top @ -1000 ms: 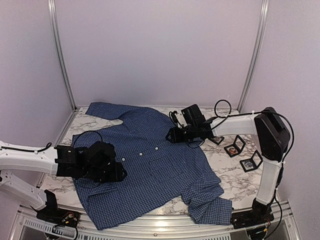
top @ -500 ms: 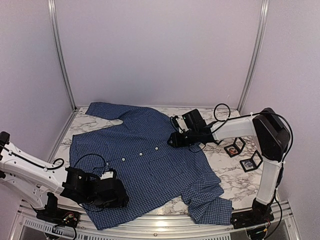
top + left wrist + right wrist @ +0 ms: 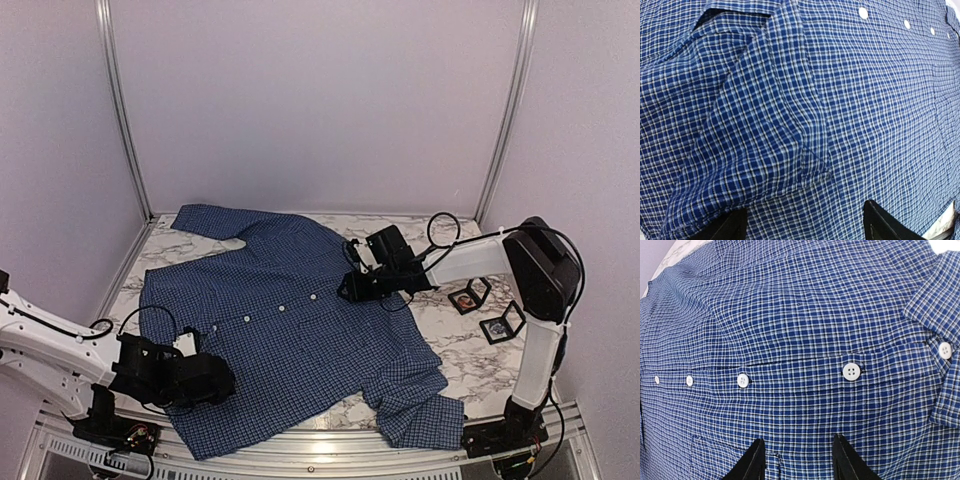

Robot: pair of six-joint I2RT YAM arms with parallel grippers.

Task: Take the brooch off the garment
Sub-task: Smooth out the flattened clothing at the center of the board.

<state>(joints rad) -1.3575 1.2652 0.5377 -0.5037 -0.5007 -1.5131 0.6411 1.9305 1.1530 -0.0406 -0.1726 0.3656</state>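
The dark blue checked garment (image 3: 300, 320) lies spread across the marble table, with its row of white buttons (image 3: 851, 371) running across the right wrist view. No brooch shows on it in any view. My right gripper (image 3: 346, 289) hovers low over the shirt front near the collar, open and empty (image 3: 799, 462), just below the button placket. My left gripper (image 3: 208, 378) is over the shirt's near left hem, open and empty (image 3: 805, 227), with its left finger under a raised fold of cloth (image 3: 770, 125).
Two small black frames stand on the table at the right. One holds an orange-and-pale piece (image 3: 466, 298), the other a bluish piece (image 3: 499, 326). A third frame (image 3: 435, 281) lies partly behind the right arm. Walls enclose the table on three sides.
My left arm has drawn back from the shirt's left side to the near left hem. My right gripper has moved slightly nearer and lower over the shirt front.
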